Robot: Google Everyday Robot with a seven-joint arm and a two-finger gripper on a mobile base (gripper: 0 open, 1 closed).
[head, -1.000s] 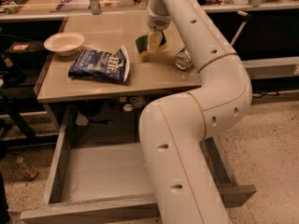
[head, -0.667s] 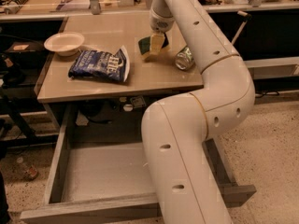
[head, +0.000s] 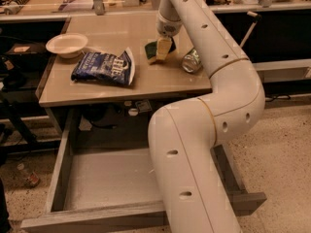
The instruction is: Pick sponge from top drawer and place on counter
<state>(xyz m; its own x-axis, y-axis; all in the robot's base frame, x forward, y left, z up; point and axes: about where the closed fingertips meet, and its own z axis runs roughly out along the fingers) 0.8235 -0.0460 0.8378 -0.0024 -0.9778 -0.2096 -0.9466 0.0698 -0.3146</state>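
The sponge point(head: 152, 51), dark green over a yellow base, is at the middle of the beige counter point(head: 112, 35), at or just above its surface. My gripper point(head: 163, 48) reaches down from the white arm and is opening at the sponge's right side, with one tan finger point(head: 164, 46) in front of it. The top drawer point(head: 63, 164) is pulled open below the counter. Its flat grey bottom holds nothing that shows, though the arm hides its right part.
A blue chip bag point(head: 104, 68) and a white bowl point(head: 66, 44) lie on the counter's left. A crushed can point(head: 192, 61) lies right of the sponge, close to the arm. A long pale shelf point(head: 58, 5) runs behind. A small bottle point(head: 30, 176) lies on the floor, left.
The gripper and sponge have shifted slightly right and down toward the counter. Nothing else has moved.
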